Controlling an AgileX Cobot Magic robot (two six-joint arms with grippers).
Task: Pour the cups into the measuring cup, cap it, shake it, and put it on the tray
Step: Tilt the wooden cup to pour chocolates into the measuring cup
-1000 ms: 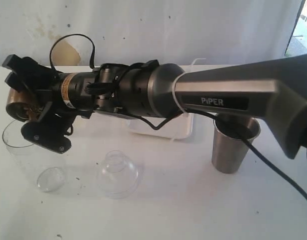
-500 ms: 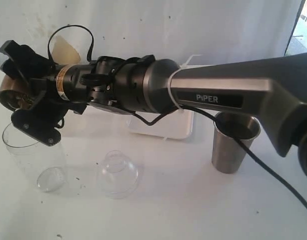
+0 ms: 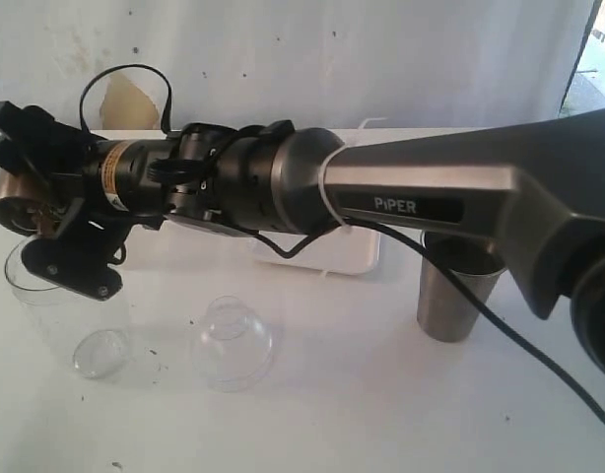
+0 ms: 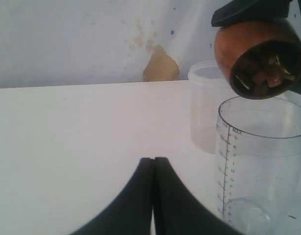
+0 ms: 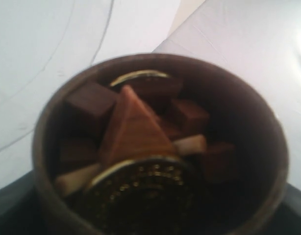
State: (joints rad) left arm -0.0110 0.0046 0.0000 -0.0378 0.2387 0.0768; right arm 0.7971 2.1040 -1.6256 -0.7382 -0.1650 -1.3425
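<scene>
wooden cup point(image 3: 9, 202): turned brown wood, smooth, semi-gloss outside, darker inside; load is matt brown wood blocks point(image 5: 133, 125), a few pale pieces, plus shiny gold embossed discs point(image 5: 140, 181)
measuring cup point(image 3: 56, 315): clear hard plastic, glossy, printed scale
dome lid point(image 3: 234, 343): same clear glossy plastic
steel tumbler point(image 3: 450, 305): brushed metal, satin grey
tray point(image 3: 347, 251): white, smooth, slight sheen, looks plastic
frosted cup point(image 4: 204, 105): translucent milky plastic, matt
right arm point(image 3: 431, 182): satin grey casing, wrist end matt black plastic, black rubbery cable
left gripper point(image 4: 153, 164): matt black fingers
table point(image 3: 381, 414): white, smooth, matt, few dark specks
wall point(image 3: 381, 59): white, stained, one chipped patch
</scene>
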